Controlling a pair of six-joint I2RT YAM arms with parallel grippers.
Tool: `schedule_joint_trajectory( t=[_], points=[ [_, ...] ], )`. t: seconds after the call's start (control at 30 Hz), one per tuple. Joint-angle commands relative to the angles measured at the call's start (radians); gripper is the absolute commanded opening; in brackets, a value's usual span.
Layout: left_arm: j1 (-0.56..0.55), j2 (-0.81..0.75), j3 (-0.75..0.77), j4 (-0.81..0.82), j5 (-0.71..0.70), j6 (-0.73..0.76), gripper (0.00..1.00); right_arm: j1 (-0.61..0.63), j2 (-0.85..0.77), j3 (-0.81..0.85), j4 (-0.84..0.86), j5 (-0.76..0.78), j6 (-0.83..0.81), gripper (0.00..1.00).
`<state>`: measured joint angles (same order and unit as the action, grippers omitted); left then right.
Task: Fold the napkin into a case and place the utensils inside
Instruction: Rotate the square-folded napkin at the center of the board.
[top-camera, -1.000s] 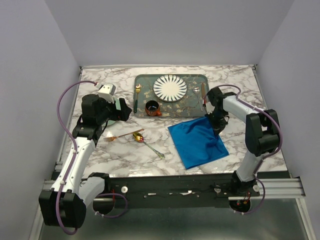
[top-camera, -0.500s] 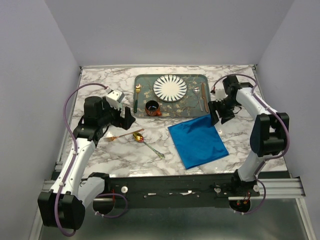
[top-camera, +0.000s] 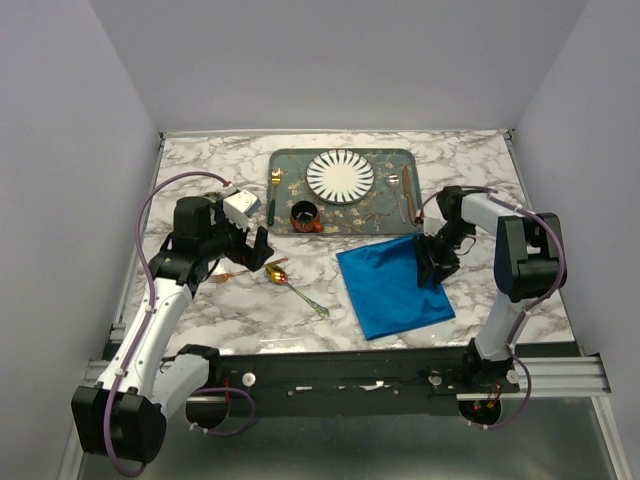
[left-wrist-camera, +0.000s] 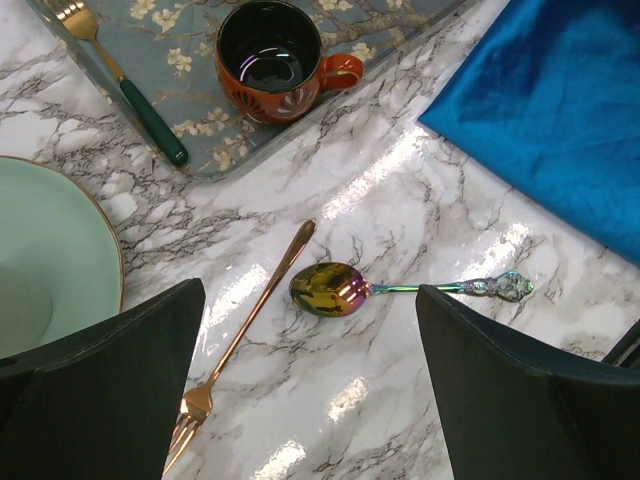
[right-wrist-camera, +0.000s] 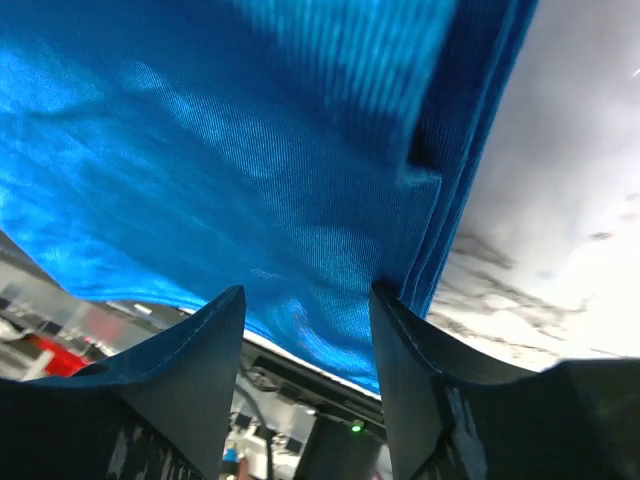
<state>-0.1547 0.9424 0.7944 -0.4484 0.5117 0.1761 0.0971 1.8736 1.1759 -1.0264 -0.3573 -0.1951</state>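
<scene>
1. I am watching the napkin (top-camera: 393, 287) lying flat on the marble table (top-camera: 470, 160), toward the right front and just near of the tray (top-camera: 385, 215). From above it is showing as a broad slanted four-sided shape, not a narrow pouch.
2. In the right wrist view the napkin's (right-wrist-camera: 250, 150) edge is showing several stacked layers, so I am judging that folding is under way but the case is not yet formed.
3. The right gripper (top-camera: 436, 262) is sitting low over the napkin's far right part. Its jaws are standing apart over that layered edge, and I am not seeing any cloth pinched between them.
4. The utensils are waiting on bare marble left of the napkin and well apart from it — the copper-pink fork (left-wrist-camera: 250, 330) and the iridescent spoon (left-wrist-camera: 400, 288) are lying close together, neither one lifted.
5. The left gripper (left-wrist-camera: 310, 400) is hovering over the pair with its jaws spread wide, holding nothing.
6. I am reckoning the task as early — the remaining folds into a case and both utensil placements are left to do.
</scene>
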Motion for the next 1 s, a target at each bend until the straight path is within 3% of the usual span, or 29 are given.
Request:
schedule_joint_trajectory(
  t=[0.0,0.4,0.57,0.73,0.8,0.87,0.9,0.97],
  points=[
    [-0.003,-0.019,0.028,-0.012,0.021,0.02,0.99,0.001,0.006,-0.099,0.049,-0.069,0.026,0.59],
    [-0.028,0.035,0.077,-0.067,0.001,0.125,0.99,0.107,-0.128,-0.119,0.049,-0.341,0.042,0.6],
    [-0.057,0.049,0.129,-0.127,0.022,0.223,0.99,0.101,-0.289,-0.035,-0.001,-0.276,-0.03,0.61],
    [-0.063,0.045,0.15,-0.003,0.043,0.076,0.99,0.101,-0.395,0.063,0.098,-0.235,-0.09,0.65],
    [-0.072,0.058,0.158,0.002,0.184,0.097,0.99,0.101,-0.367,0.111,0.109,-0.308,-0.119,0.64],
    [-0.161,0.094,0.167,0.011,0.099,0.082,0.99,0.115,-0.277,0.145,0.098,-0.353,-0.096,0.58],
    [-0.255,0.108,0.164,0.01,0.008,0.086,0.99,0.125,-0.242,0.175,0.091,-0.376,-0.072,0.53],
    [-0.308,0.149,0.151,0.031,-0.035,0.07,0.95,0.153,-0.161,0.179,0.101,-0.397,-0.046,0.49]
  ],
)
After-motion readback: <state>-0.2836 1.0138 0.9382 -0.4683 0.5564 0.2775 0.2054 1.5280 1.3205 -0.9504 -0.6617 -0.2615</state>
